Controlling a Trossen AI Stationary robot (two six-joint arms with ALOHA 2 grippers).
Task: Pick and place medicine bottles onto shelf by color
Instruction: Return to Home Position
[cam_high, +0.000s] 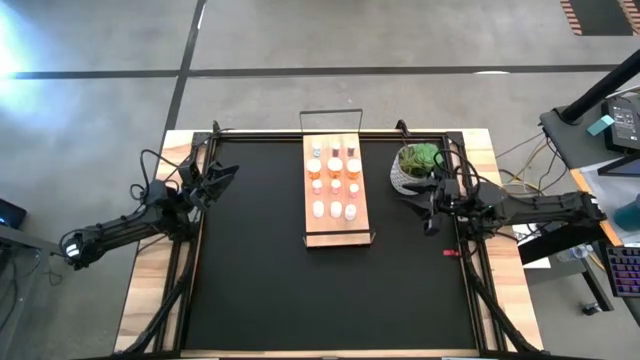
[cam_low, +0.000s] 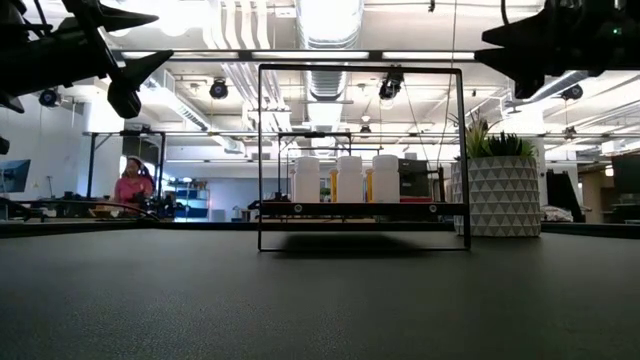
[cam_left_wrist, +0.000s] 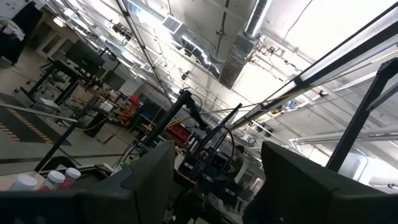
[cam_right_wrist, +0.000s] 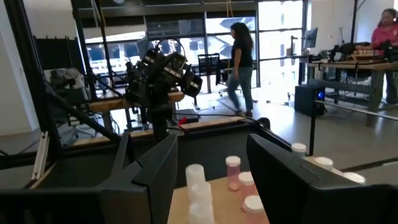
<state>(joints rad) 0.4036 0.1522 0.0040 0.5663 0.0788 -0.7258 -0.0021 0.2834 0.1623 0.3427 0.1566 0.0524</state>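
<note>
A leafy green plant (cam_high: 420, 157) sits in a white pot (cam_low: 497, 196) with a raised triangle pattern, standing on the black mat (cam_high: 250, 260) toward its right side. The mat covers most of a light wooden table (cam_high: 148, 290), whose bare wood shows along the edges. Around the table lies a grey concrete floor (cam_high: 100, 45) crossed by a dark stripe (cam_high: 300, 72). A desk (cam_high: 583, 135) with a keyboard (cam_high: 624, 270) stands off to the right. In the room beyond, a person in a pink top (cam_low: 131, 184) sits at a bench, another person in dark clothes (cam_right_wrist: 241, 59) walks past large windows, and a silver duct (cam_left_wrist: 245, 40) runs along the bright ceiling.
</note>
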